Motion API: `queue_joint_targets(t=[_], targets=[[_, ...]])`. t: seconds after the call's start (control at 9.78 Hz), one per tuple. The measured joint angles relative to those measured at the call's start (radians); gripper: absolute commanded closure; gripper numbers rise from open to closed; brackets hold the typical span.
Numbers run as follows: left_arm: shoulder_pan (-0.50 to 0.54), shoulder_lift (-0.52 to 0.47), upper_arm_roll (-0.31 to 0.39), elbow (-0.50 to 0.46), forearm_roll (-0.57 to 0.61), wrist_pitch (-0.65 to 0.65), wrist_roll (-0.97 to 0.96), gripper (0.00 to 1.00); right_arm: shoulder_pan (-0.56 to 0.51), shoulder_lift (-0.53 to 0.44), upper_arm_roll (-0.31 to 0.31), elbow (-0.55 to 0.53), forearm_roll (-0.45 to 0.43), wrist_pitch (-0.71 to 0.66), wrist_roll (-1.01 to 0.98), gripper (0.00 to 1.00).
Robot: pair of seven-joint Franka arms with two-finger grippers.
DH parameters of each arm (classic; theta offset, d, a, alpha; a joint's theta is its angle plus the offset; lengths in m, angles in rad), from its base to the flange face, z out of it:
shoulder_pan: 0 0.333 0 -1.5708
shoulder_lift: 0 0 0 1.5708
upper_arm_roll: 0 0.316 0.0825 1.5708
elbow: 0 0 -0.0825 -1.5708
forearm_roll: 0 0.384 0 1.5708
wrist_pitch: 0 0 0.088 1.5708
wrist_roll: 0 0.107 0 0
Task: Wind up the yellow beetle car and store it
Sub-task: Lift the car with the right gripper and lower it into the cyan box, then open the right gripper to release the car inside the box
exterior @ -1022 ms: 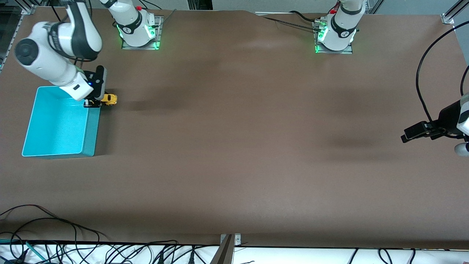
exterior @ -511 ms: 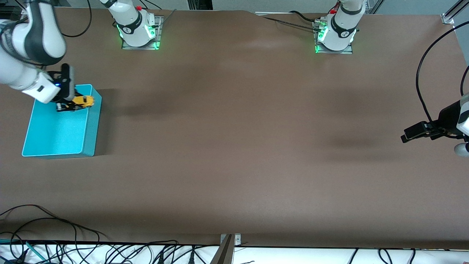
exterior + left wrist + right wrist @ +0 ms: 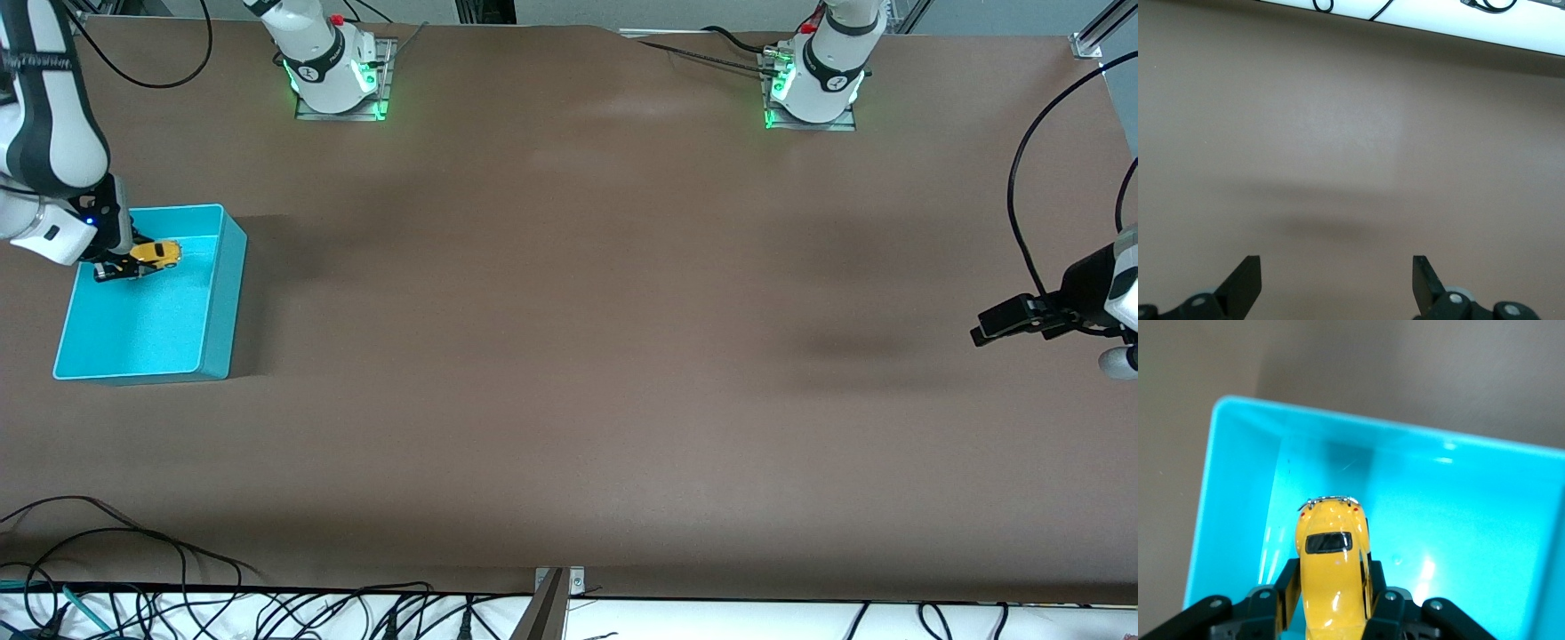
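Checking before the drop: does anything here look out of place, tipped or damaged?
Nothing stands out. The right gripper holds the yellow beetle car level over the turquoise bin, which sits upright and looks intact. The left gripper waits open above bare table at the left arm's end.

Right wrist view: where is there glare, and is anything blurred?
Right wrist view: bright glare spots lie on the turquoise bin floor and on the yellow beetle car roof; the car, held by the right tool, looks sharp, while the bare table around the bin is soft.

table (image 3: 569, 356): open | turquoise bin (image 3: 227, 302): walls only obstacle
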Motion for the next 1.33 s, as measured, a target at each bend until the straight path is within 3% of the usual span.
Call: queue_joint_targets(t=[0.41,0.51,0.61,0.72,0.82,1.33], targets=[[-0.001,0.0,0.0,0.0,0.0,0.0,0.0,0.0,-0.053,0.146,-0.004,-0.002,0.0,0.09,-0.037,1.0],[-0.001,0.0,0.0,0.0,0.0,0.0,0.0,0.0,-0.059,0.162,-0.004,-0.005,0.001,0.097,-0.037,0.9],[-0.001,0.001,-0.001,0.0,0.0,0.0,0.0,0.0,-0.066,0.172,-0.004,-0.006,0.001,0.1,-0.037,0.41],[-0.001,0.001,0.0,0.0,0.0,0.0,0.0,0.0,-0.069,0.173,-0.004,-0.006,0.008,0.1,-0.037,0.24],[-0.001,0.001,-0.001,0.0,0.0,0.0,0.0,0.0,-0.073,0.176,-0.004,-0.007,0.012,0.098,-0.037,0.0],[-0.002,0.002,-0.001,0.0,0.0,0.0,0.0,0.0,-0.08,0.172,0.009,0.013,0.108,0.019,-0.022,0.0]])
